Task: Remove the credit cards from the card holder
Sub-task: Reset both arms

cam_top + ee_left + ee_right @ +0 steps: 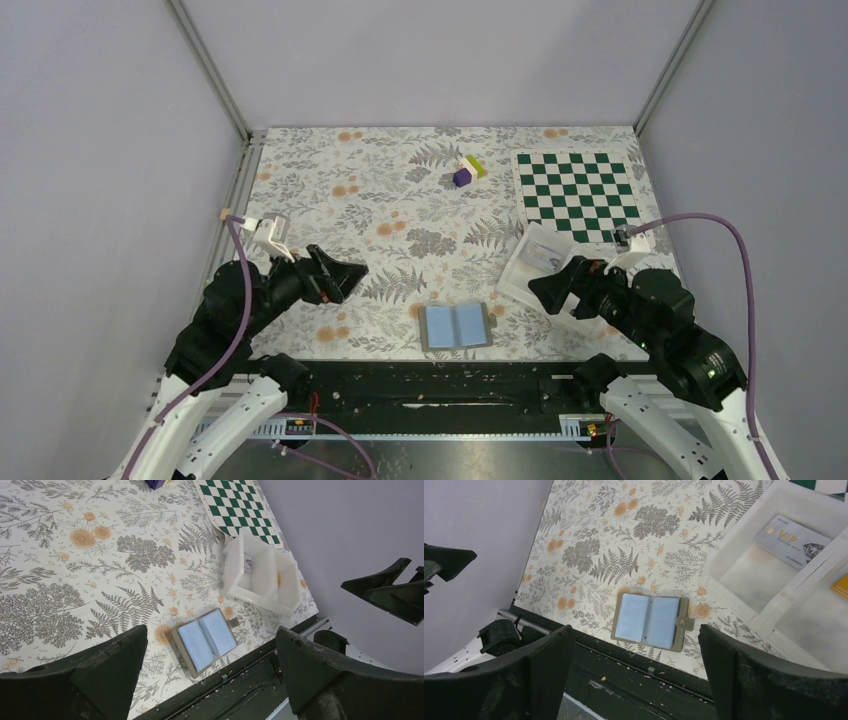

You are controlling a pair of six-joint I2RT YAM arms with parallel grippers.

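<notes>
Top external: card holder point(456, 326) lies open, long axis left-right; right gripper point(542, 297) nearer than left gripper point(346, 282); both wide open, empty.

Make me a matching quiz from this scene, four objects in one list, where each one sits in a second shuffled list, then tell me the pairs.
Things:
1. card holder
2. checkered mat
3. purple block
4. grey VIP card

Places:
A. inside a compartment of the white tray
B. far right corner
C. lying open, blue panels up, middle of the near edge
D. far middle, beside a yellow-green block

Pairs: 1-C, 2-B, 3-D, 4-A
</notes>
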